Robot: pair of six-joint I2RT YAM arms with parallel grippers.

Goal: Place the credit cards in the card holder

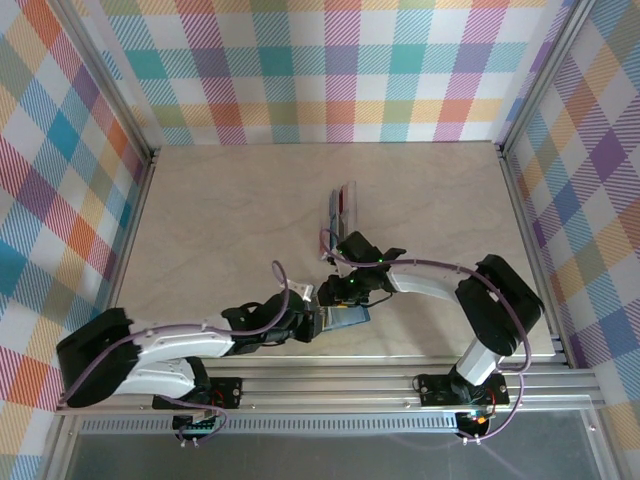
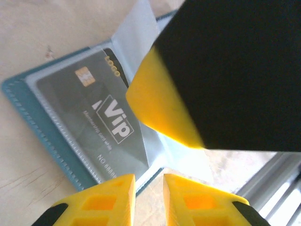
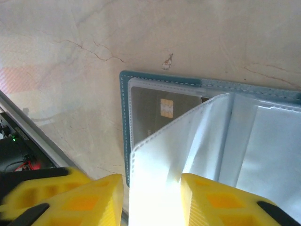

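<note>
The teal card holder point(image 1: 352, 318) lies open near the table's front edge. A grey card point(image 2: 94, 117) marked VIP sits inside one of its clear sleeves, its chip toward the holder's back edge. My left gripper point(image 2: 149, 181) hovers at the holder's near edge point(image 2: 28, 113), open by a narrow gap with bare table showing between the tips. My right gripper point(image 3: 153, 181) is part open around a clear sleeve leaf point(image 3: 188, 141), which stands lifted off the holder point(image 3: 123, 117). One right finger point(image 2: 160, 103) hangs over the holder. More credit cards point(image 1: 341, 205) lie stacked farther back.
An aluminium rail point(image 1: 400, 370) runs along the table's front edge, close to the holder. Plaid walls point(image 1: 320, 70) enclose the back and both sides. The two grippers point(image 1: 318, 320) point(image 1: 338, 292) crowd together over the holder.
</note>
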